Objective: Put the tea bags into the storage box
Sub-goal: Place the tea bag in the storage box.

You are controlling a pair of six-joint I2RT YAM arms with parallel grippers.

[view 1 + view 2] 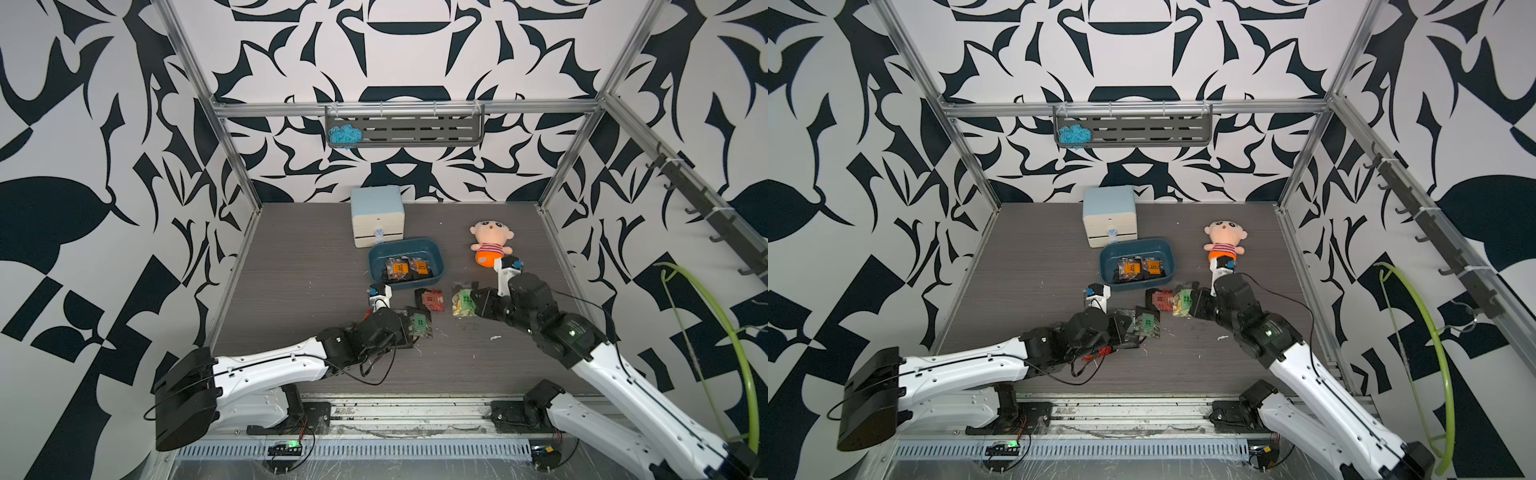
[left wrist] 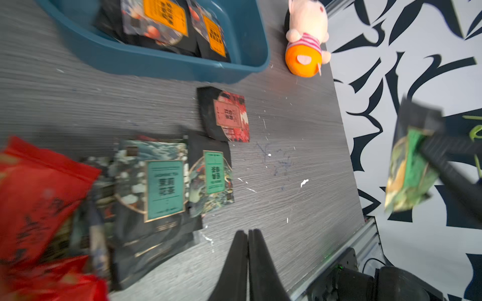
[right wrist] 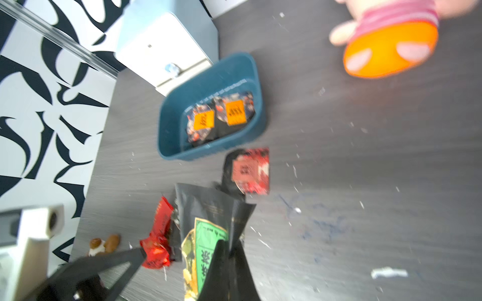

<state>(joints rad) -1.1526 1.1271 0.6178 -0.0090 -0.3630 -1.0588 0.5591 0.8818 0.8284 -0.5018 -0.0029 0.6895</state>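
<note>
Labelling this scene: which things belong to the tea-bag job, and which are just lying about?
Job: storage box; orange-label tea bags inside it; loose tea bags beside it; green tea bag in right gripper.
Lying about: plush doll; drawer cabinet; blue tangle in wall rack.

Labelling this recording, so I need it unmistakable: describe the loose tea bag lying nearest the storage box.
Find the dark teal storage box mid-table, before the pale blue drawer cabinet. Just off its robot-side wall, a black tea bag lies flat on the table. Only it has a pinkish-red label; the tea bags beside it have green ones.
</note>
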